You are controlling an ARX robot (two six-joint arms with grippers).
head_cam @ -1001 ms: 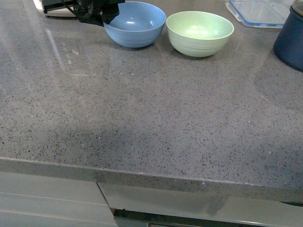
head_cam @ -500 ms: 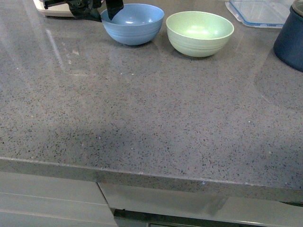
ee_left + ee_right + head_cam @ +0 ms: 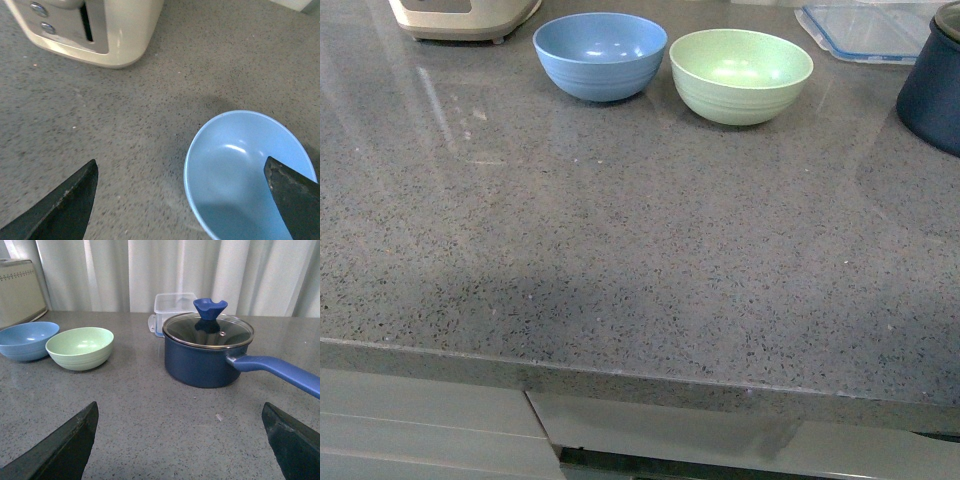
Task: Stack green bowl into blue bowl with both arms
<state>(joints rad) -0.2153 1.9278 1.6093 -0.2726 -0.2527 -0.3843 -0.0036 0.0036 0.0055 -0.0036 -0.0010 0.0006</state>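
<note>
Your left gripper (image 3: 181,164) hangs with fingers spread wide, one over the blue bowl (image 3: 600,56), which sits on the glossy speckled worktop (image 3: 620,260) just beside the green bowl (image 3: 741,75). Both bowls are round, matte, ridged plastic, likely light, so a pinch on one rim could tip or skid them. Your right gripper (image 3: 180,407), fingers wide too, faces the navy pot (image 3: 207,357), well apart from the bowls

The front view's edges crop the cream appliance (image 3: 465,15), clear container (image 3: 865,30) and navy pot (image 3: 932,90); from my left wrist, a finger (image 3: 295,200) of my left gripper (image 3: 180,164) hides part of the blue bowl (image 3: 235,170), its rim running off-frame; the pot handle (image 3: 280,371) is cut by the right wrist view's edge.
</note>
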